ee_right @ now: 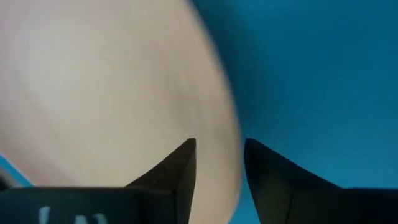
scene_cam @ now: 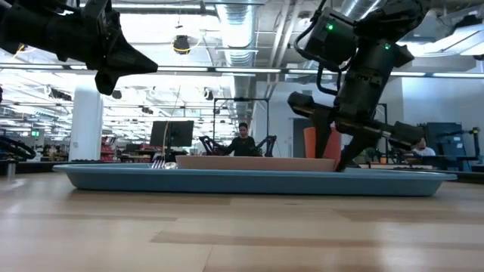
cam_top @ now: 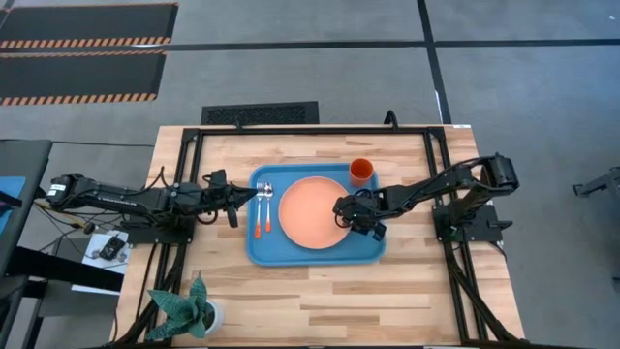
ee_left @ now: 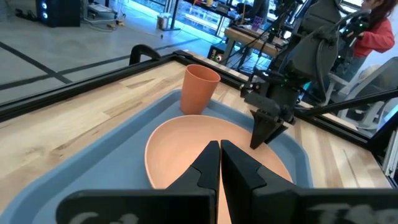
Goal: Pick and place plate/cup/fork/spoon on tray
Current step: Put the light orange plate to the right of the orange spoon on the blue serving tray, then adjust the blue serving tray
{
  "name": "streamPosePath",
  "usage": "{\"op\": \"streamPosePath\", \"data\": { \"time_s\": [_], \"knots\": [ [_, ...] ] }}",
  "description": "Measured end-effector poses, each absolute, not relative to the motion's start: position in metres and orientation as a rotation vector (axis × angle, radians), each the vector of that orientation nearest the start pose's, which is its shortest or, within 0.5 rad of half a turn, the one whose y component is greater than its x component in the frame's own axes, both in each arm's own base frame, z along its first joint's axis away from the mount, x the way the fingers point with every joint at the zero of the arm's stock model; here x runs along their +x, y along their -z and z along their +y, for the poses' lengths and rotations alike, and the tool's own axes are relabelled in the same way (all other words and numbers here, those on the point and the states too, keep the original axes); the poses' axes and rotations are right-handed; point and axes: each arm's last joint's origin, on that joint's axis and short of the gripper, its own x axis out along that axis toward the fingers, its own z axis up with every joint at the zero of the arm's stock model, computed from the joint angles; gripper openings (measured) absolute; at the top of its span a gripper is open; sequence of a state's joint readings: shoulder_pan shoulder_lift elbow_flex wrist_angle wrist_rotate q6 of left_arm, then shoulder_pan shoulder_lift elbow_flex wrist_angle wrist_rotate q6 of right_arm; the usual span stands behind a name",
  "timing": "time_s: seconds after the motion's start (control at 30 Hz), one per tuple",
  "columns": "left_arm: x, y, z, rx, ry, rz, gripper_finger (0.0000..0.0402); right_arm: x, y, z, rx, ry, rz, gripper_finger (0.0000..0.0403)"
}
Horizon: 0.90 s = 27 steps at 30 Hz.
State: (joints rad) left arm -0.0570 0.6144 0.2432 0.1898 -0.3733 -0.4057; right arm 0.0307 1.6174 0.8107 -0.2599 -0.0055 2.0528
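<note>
Right gripper point(ee_right: 219, 155) hovering w/ fingers parted astride plate point(cam_top: 312, 210) rim in tray point(cam_top: 262, 247); left gripper point(ee_left: 220, 163) clenched shut, hanging nr fork point(cam_top: 258, 205) & spoon point(cam_top: 267, 204); cup point(cam_top: 360, 172) sitting in tray corner.

Counted on the wooden table point(cam_top: 320, 291): one bright blue rectangular plastic tray point(cam_top: 317, 255), one large salmon-orange round plate point(cam_top: 312, 212), one small orange cup point(cam_top: 360, 172), one orange-handled fork point(cam_top: 259, 206), one orange-handled spoon point(cam_top: 267, 206), one white-potted green plant point(cam_top: 189, 308), two dark arms.
</note>
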Motion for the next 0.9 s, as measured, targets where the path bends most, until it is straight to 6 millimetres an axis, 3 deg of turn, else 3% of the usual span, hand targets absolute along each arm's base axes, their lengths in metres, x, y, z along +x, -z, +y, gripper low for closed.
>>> {"op": "streamPosePath", "data": {
  "time_s": [0.13, 0.4, 0.5, 0.6, 0.77, 0.9],
  "knots": [
    [0.147, -0.206, 0.002, -0.359, -0.345, 0.115, 0.0, 0.286, -0.157, 0.009, 1.772, 1.032, 0.7, 0.0172],
    [0.141, -0.209, 0.002, -0.414, -0.317, 0.094, 0.0, 0.256, -0.191, 0.008, 1.576, 0.954, 0.8, 0.0175],
    [0.138, -0.205, 0.002, -0.455, -0.333, 0.137, 0.0, 0.239, -0.204, 0.008, 1.454, 0.905, 0.886, 0.0152],
    [0.135, -0.196, 0.002, -0.52, -0.381, 0.246, 0.0, 0.219, -0.21, 0.006, 1.316, 0.899, 1.017, 0.0105],
    [0.128, -0.177, 0.003, -0.675, -0.531, 0.412, 0.0, 0.196, -0.198, -0.003, 1.169, 0.84, 1.169, 0.0013],
    [0.125, -0.163, 0.004, -0.772, -0.654, 0.509, 0.0, 0.186, -0.178, -0.012, 1.156, 0.876, 1.197, 0.0023]
  ]
}}
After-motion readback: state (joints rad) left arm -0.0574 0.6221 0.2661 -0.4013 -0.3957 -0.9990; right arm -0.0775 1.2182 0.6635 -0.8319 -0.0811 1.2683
